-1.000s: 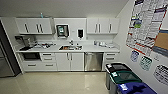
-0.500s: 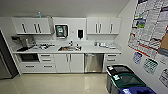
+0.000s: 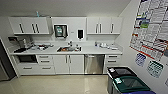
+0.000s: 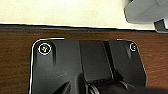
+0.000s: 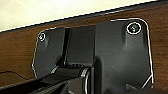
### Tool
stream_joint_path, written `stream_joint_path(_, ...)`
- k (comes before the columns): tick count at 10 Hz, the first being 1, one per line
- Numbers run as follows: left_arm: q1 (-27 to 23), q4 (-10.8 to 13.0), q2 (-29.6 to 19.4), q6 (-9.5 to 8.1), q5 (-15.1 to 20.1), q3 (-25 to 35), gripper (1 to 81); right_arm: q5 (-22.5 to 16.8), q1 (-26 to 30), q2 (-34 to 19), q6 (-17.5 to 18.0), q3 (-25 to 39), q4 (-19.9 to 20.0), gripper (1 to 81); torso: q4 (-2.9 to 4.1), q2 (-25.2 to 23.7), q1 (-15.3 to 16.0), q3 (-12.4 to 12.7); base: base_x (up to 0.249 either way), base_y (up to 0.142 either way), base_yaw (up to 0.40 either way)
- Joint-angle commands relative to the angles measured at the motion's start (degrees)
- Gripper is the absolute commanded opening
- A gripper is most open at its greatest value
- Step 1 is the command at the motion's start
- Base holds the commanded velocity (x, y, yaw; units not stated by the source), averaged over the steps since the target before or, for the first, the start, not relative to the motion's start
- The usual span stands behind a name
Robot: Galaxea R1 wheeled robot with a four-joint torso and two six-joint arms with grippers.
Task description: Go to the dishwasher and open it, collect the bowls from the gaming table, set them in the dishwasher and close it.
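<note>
While the head camera looks down the length of a small kitchenette, the stainless-steel dishwasher stands built in under the long white surface, its door shut, with white double cabinet doors just to its left and a stack of white drawers just to its right. Above the double doors a sink with a tap is set into the surface, and small items lie scattered along the top, too blurred to name. A dark built-in oven or microwave sits low at the far left end. White wall cupboards hang above, with a dark dispenser on the wall between them. Along the right wall, posters and printed sheets cover the white paint, and below them stand a black-lidded bin and a green-lidded bin side by side, near the dishwasher's right. A pale glossy floor stretches in front of the cabinets.

Both wrist cameras look across their own dark plates at a brown wood-grain panel with pale floor beyond; whether either hand is open or closed, or has hold of anything, I cannot tell.
</note>
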Motion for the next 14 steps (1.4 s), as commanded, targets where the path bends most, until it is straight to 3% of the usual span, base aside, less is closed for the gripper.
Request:
stream_joint_path(1, -3.5, 0.05, -0.09, 0.01, 2.58, 0.25, 81.1, -2.88, 2.99, -0.38, 0.04, 0.34, 0.66, 81.1, 0.0, -0.01, 0.0, 0.0, 0.152, 0.0, 0.0)
stream_joint_path(8, -3.58, 0.14, 0.0, 0.01, 2.67, 0.16, 81.1, -2.88, 3.08, -0.38, 0.04, 0.34, 0.66, 81.1, 0.0, -0.01, -0.02, 0.0, 0.144, 0.0, 0.0)
stream_joint_path(14, -3.5, 0.14, -0.09, 0.01, 2.59, 0.16, 81.1, -2.88, 3.08, -0.38, 0.04, 0.26, 0.66, 81.1, 0.0, -0.01, 0.05, 0.0, 0.14, 0.063, 0.0)
